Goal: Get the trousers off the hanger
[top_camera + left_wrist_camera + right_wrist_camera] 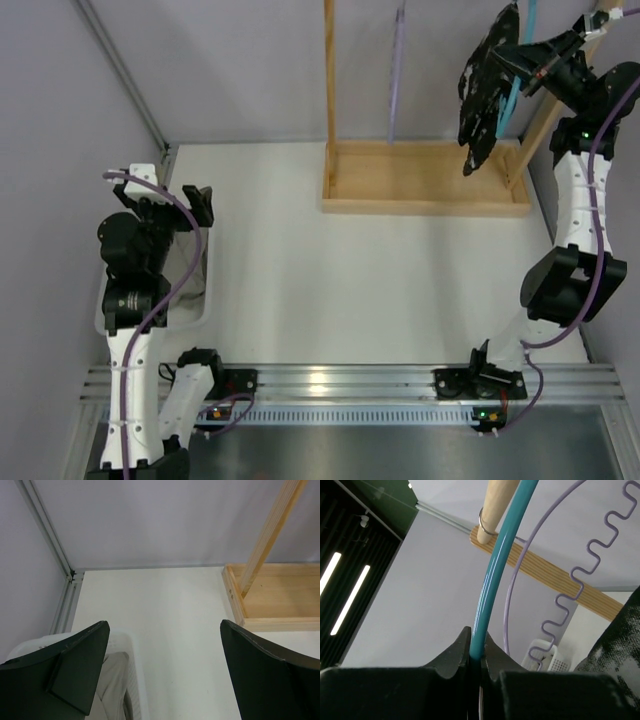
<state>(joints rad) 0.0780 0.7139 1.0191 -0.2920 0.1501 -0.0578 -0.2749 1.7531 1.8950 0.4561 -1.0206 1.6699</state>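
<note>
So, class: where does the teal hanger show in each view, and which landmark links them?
Top external: teal hanger at top right, beside the dark trousers.
Left wrist: not in it.
Right wrist: centre, rising from between the right arm's shut fingers.
Shared landmark: the wooden rack, in all three views.

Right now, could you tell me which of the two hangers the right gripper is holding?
The teal hanger, carrying the dark trousers; the right gripper is shut on it. The lilac hanger hangs bare and untouched.
</note>
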